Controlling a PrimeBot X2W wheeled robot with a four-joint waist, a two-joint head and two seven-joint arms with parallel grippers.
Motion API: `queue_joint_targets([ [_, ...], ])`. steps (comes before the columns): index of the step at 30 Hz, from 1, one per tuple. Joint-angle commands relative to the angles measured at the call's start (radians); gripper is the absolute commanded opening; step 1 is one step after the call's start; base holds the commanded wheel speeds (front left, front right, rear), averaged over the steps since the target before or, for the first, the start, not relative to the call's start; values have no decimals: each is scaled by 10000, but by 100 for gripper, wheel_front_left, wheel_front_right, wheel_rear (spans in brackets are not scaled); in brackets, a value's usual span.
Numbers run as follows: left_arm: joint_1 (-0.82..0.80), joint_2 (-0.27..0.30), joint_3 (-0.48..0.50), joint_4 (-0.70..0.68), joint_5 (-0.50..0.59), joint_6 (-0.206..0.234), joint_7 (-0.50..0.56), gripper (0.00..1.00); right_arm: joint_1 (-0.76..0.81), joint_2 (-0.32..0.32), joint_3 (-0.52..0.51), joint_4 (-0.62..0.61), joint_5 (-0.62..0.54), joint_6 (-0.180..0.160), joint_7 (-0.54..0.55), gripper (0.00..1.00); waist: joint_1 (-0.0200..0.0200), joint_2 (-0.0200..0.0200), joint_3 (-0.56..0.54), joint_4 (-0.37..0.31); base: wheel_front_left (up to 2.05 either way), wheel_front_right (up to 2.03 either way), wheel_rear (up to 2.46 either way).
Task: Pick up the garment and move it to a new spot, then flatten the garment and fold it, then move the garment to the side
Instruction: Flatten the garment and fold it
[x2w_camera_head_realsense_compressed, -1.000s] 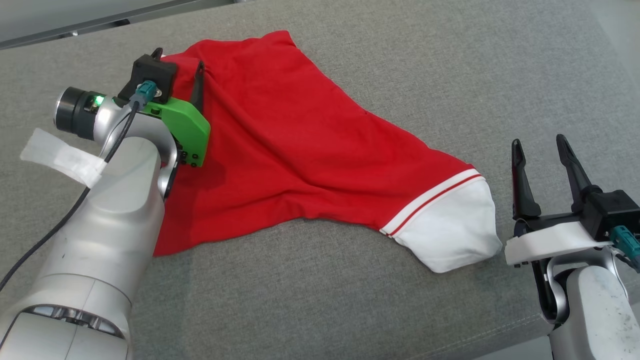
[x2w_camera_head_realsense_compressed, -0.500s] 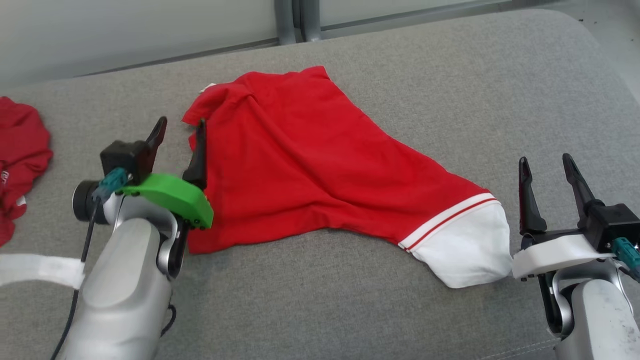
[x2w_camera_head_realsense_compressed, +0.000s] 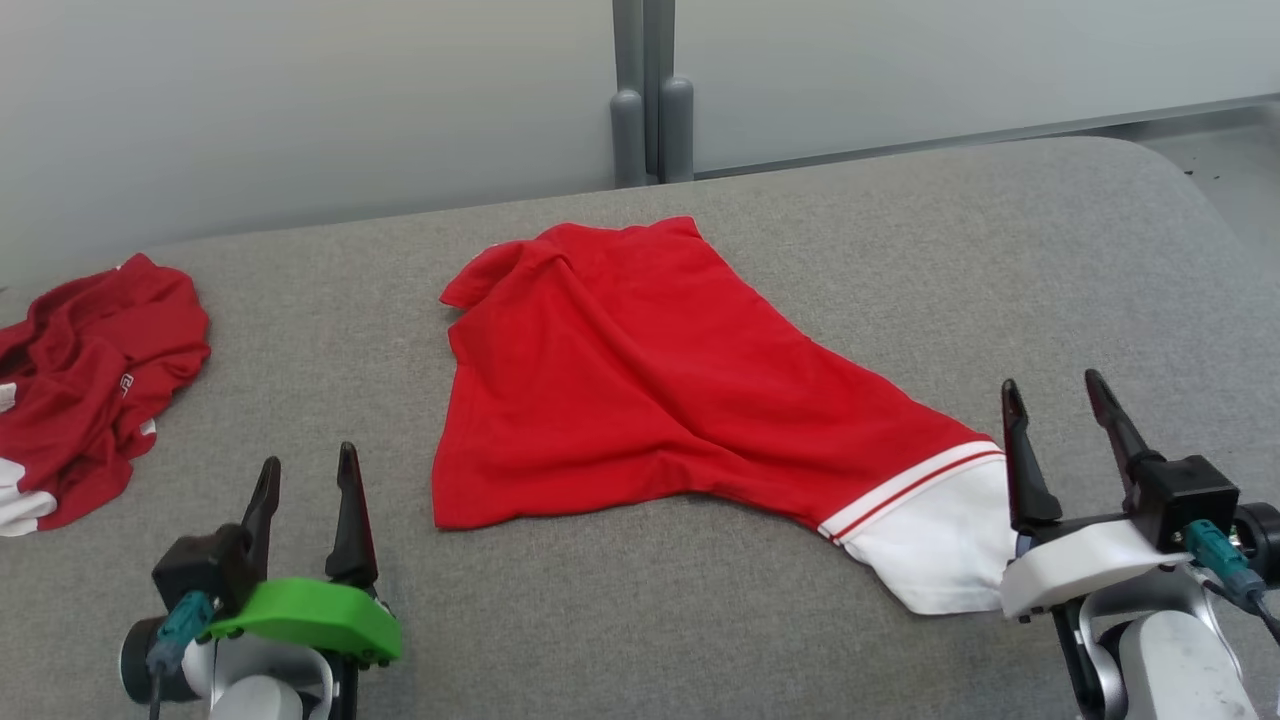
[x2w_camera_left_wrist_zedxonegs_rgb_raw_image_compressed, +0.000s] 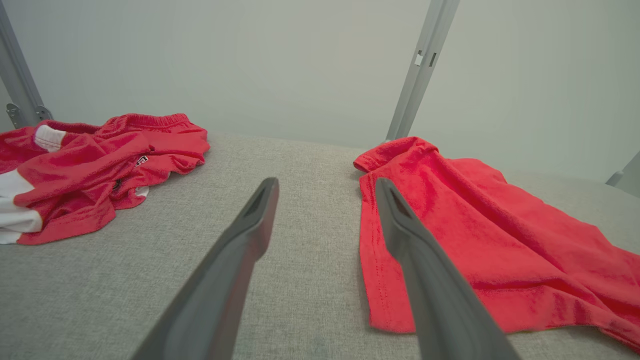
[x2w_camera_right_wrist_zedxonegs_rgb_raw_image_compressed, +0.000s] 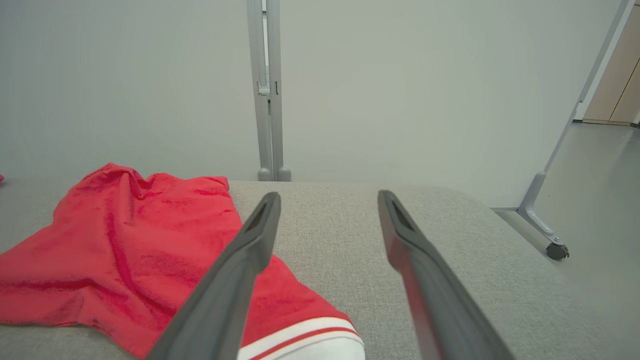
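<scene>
Sprawling across the middle of the wide grey cushion (x2w_camera_head_realsense_compressed: 640, 620), the red shirt (x2w_camera_head_realsense_compressed: 620, 390) is lying mostly flat, though soft creases are running through it and its far corner is folding over on itself. Its white sleeve (x2w_camera_head_realsense_compressed: 930, 555), edged with red and white stripes, is trailing out toward the robot's right side. A second heap of red clothes (x2w_camera_head_realsense_compressed: 90, 380) is sitting crumpled well apart, at the cushion's left end. The left claw (x2w_camera_head_realsense_compressed: 308, 455) is hovering near the shirt's near left corner, fingers spread wide, gripping nothing and touching nothing. The right claw (x2w_camera_head_realsense_compressed: 1050, 380) is standing just beside the white sleeve, equally wide open and empty; whether its base is brushing the cloth I cannot tell.
</scene>
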Motion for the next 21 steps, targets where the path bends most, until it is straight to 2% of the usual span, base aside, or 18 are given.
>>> queue_joint_targets([
  [1,218,-34,68,-136,6,90,-1,100,131,-14,79,-6,73,-2,43,100,1,107,-241,98,0,0,0],
  [3,1030,-222,321,-775,28,345,-1,100,149,-19,529,156,160,-2,65,100,1,107,-426,80,0,0,0],
  [9,1938,-495,582,-1646,134,563,-1,100,-110,-62,1236,547,390,-2,-21,100,1,107,-612,103,0,0,0],
  [21,2381,-703,364,-1932,380,464,-1,100,-125,-17,1657,1220,943,-2,-342,100,1,107,-802,82,0,0,0],
])
